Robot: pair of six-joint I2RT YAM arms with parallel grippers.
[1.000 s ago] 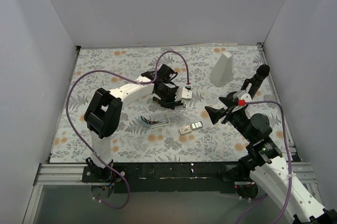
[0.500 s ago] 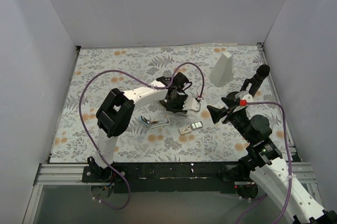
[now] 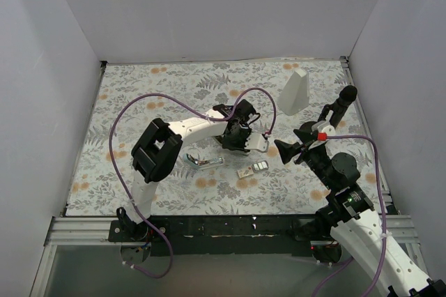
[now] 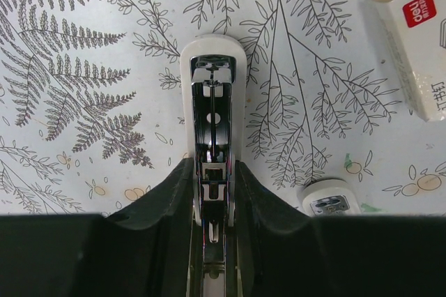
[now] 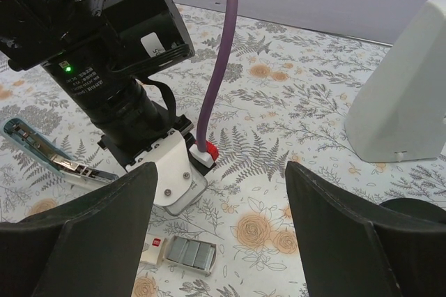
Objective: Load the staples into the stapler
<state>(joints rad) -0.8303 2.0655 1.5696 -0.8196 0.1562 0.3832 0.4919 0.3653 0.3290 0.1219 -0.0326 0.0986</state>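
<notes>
The light blue stapler (image 3: 203, 162) lies open on the mat, its silver channel showing; it also shows at the left of the right wrist view (image 5: 42, 145). The staples (image 5: 189, 253) sit as silver strips in their small cream box (image 3: 252, 169), also seen in the left wrist view (image 4: 412, 39). My left gripper (image 3: 235, 141) is shut on a cream-beige stapler (image 4: 211, 88), channel side towards the camera, just right of the blue one. My right gripper (image 3: 288, 151) hangs wide open and empty right of the box; both fingers (image 5: 77, 234) frame the mat.
A tall white wedge block (image 3: 294, 91) stands at the back right, also in the right wrist view (image 5: 404, 95). A pale rounded stapler end (image 4: 331, 201) lies right of my left fingers. The left arm's purple cable (image 5: 221, 46) arcs above the mat. White walls enclose the table.
My left arm has moved right and slightly nearer with the cream-beige stapler, closer to the staples box and my right gripper. The blue stapler and the right arm have hardly moved.
</notes>
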